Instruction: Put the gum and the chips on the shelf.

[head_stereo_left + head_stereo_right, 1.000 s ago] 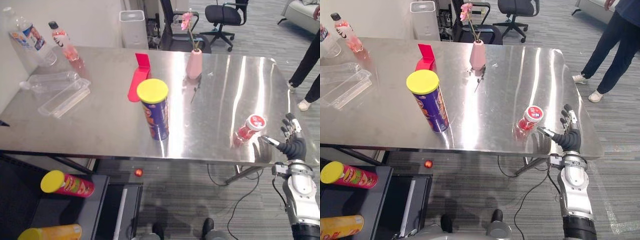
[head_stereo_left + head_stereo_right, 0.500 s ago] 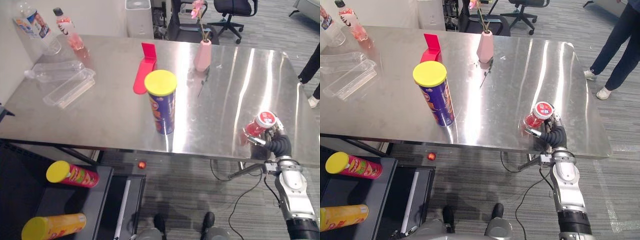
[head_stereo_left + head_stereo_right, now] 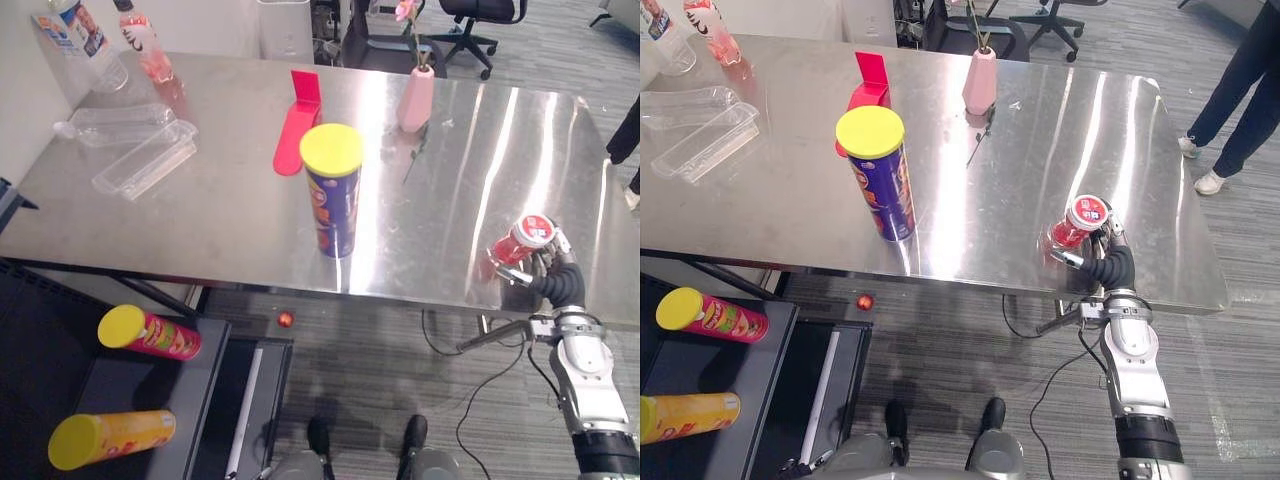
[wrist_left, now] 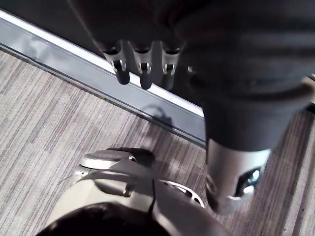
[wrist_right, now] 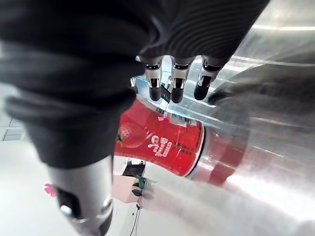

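— What does the gum look like from your end?
— It's a small red plastic gum jar point(image 3: 1080, 220) with a white lid that has a red mark on top. My right wrist camera shows a strawberry picture and white lettering on the label, which I can't make out. It stands on the shiny steel table point(image 3: 1040, 140), well to the right of the tall blue chips can with the yellow lid point(image 3: 883, 185).
— And the can?
— Upright on the table, with print too small to read.
— Hands?
— My right hand point(image 3: 1108, 265) is at the jar, thumb on one side and fingers loosely straight on the other. I can't tell whether they touch it. My left hand point(image 4: 143, 69) hangs over the carpet point(image 4: 44, 123), fingers relaxed.
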